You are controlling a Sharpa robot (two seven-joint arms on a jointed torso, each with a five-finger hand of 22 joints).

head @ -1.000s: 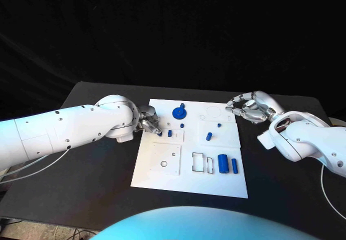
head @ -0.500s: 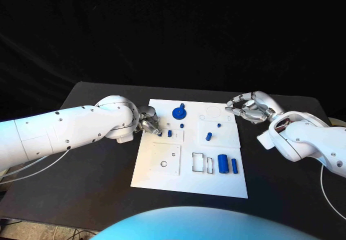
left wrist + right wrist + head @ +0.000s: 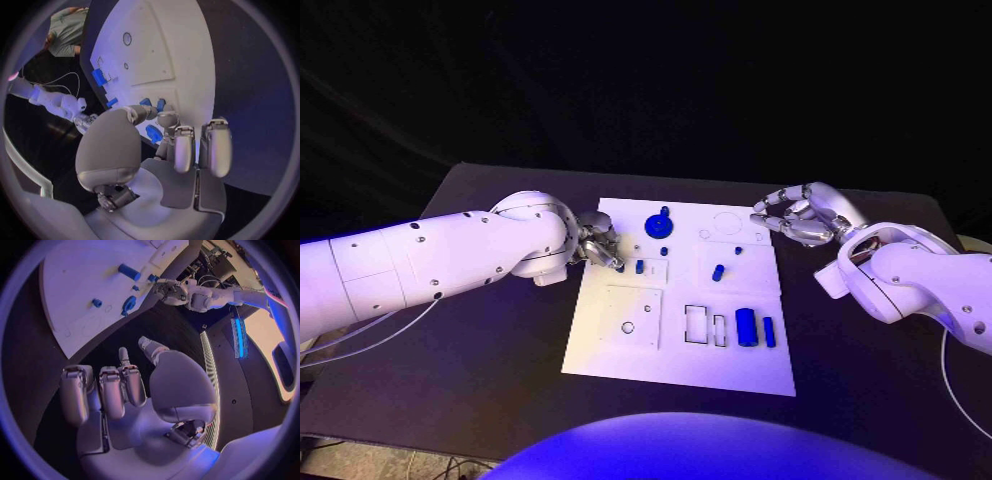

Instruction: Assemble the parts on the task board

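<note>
The white task board (image 3: 678, 350) lies in the middle of the black table. My left hand (image 3: 599, 245) hovers at the board's left edge, and its thumb and a finger pinch a small blue part (image 3: 154, 133) just beside a blue peg (image 3: 639, 266) standing in the board. A round blue part (image 3: 659, 225), a short blue peg (image 3: 718, 271) and a blue block (image 3: 746, 325) also sit on the board. My right hand (image 3: 795, 216) hangs at the board's far right corner with its fingers (image 3: 109, 390) curled in on nothing.
Empty slots (image 3: 695, 323) and a round hole (image 3: 629, 327) mark the board's near half. Bare black table (image 3: 488, 340) spreads out on both sides of the board. My left hand (image 3: 170, 290) also shows across the board (image 3: 75, 295) in the right wrist view.
</note>
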